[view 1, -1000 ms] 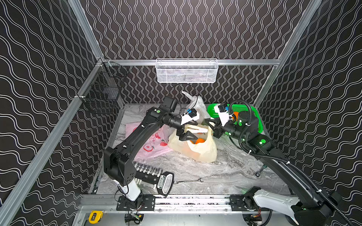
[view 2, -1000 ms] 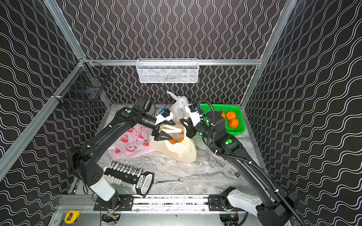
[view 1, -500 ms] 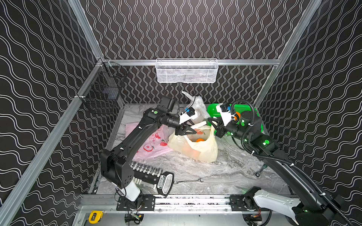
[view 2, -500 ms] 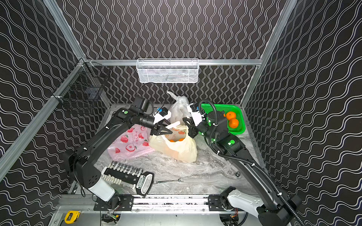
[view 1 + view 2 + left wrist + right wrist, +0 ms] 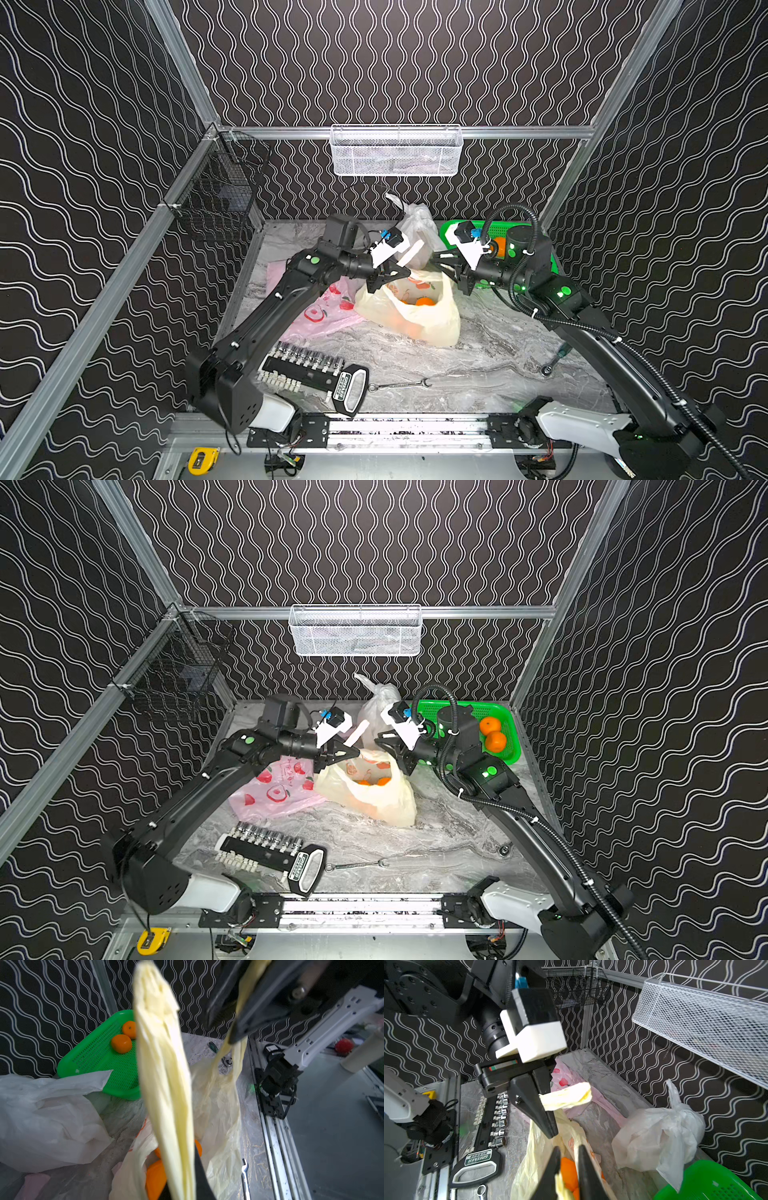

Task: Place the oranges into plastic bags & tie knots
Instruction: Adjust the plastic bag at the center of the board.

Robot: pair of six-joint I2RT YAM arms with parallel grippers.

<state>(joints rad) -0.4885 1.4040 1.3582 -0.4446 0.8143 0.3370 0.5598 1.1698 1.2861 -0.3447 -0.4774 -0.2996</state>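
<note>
The left claw (image 5: 401, 274) is clamped together on one handle of the yellowish bag (image 5: 415, 320), just left of the frame's centre in both top views; the pinched handle's pale end pokes out past the claw toward the upper right. The right claw (image 5: 568, 1148) faces it from just right of centre; its fingers (image 5: 584, 1167) stand a little apart, with a gap between them in the right wrist view; the left wrist view shows the bag's other handle strand (image 5: 230, 1059) running up between them; whether they press on it I cannot tell.

The yellowish bag sits on the bench (image 5: 457, 374) between the two claws, its mouth pulled upward, with oranges (image 5: 424, 301) showing inside. The pink bag (image 5: 328, 309) lies flat just left of it, partly under the left arm; the white bag (image 5: 417, 224) stands behind, toward the upper centre, its neck closed in a knot (image 5: 675, 1103). Three more oranges (image 5: 496, 742) lie in the green basket (image 5: 494, 707) at the right rear of the bench; a socket rail (image 5: 303, 365) and a spanner (image 5: 399, 384) lie in the lower centre, well apart from the bags.
</note>
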